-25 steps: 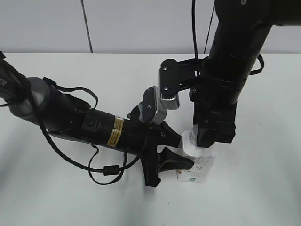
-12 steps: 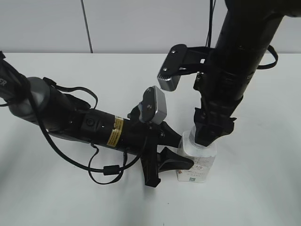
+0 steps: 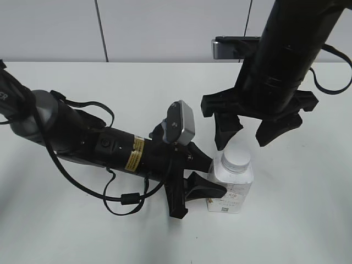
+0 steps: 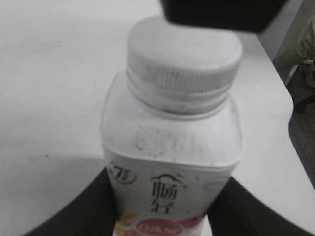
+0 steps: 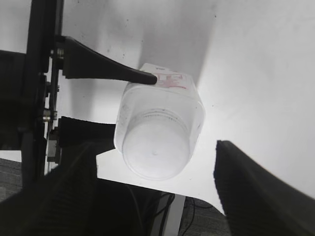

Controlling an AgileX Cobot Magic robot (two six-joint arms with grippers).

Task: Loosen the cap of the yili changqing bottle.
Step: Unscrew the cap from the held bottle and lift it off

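Observation:
The white yili changqing bottle (image 3: 231, 190) stands upright on the white table, with its white ribbed cap (image 3: 236, 159) on top. My left gripper (image 3: 206, 190) is shut on the bottle's body from the left; in the left wrist view the bottle (image 4: 170, 162) sits between the two dark fingers, the cap (image 4: 184, 61) above. My right gripper (image 3: 250, 132) is open and hovers just above the cap, apart from it. The right wrist view looks down on the cap (image 5: 156, 147) and bottle (image 5: 162, 105) between its spread fingers.
The white table (image 3: 308, 209) stretches around the bottle. My left arm (image 3: 82, 140) lies low across the left half with a looped black cable (image 3: 124, 201). The table's front edge and the floor show in the right wrist view (image 5: 197, 216).
My right gripper was shut round the cap, turned on it, then opened and lifted clear. The cap now shows bare. My left gripper and the bottle have not moved.

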